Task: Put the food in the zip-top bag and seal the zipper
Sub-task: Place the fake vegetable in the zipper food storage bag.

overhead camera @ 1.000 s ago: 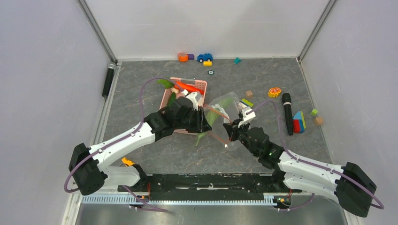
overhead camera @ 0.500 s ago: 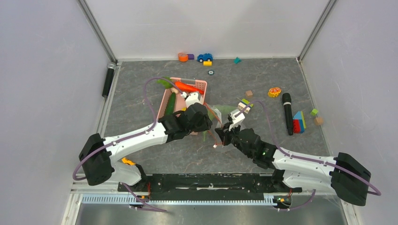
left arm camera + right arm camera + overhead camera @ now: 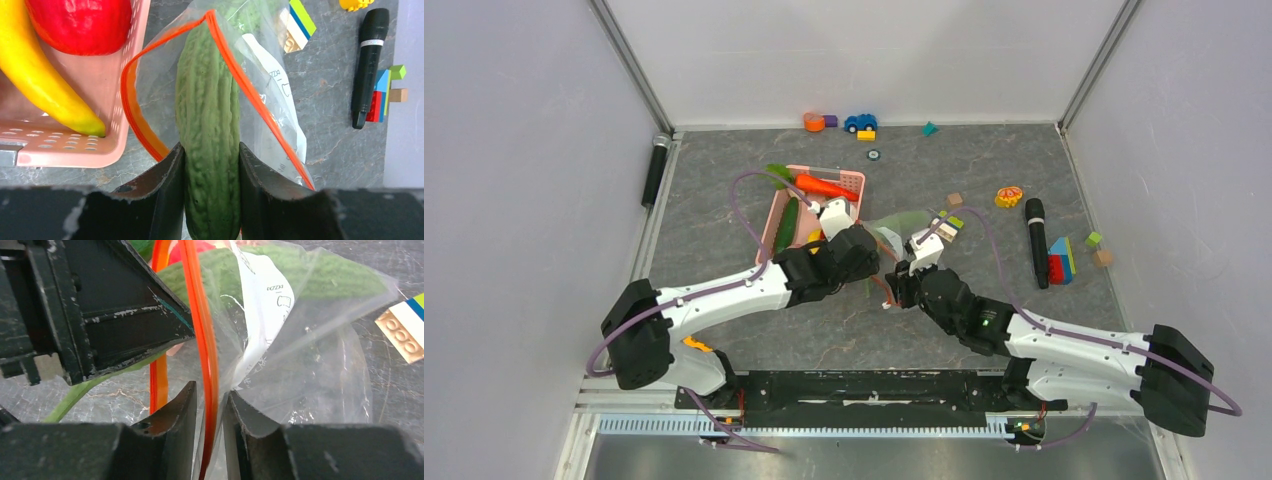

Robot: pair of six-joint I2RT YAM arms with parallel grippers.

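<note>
A green bitter melon (image 3: 210, 130) is being held between the fingers of the left gripper (image 3: 211, 165), its far end inside the zip-top bag (image 3: 260, 85) beside the pink basket (image 3: 75, 145). The orange-red zipper (image 3: 202, 340) is being bracketed by the slightly parted right gripper (image 3: 210, 410); contact cannot be told.

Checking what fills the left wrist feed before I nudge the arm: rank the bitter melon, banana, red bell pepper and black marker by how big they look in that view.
1. bitter melon, largest, though nearest the lens
2. banana, partly cropped
3. red bell pepper, cropped at the top edge, so unsure against the banana
4. black marker, smallest
</note>
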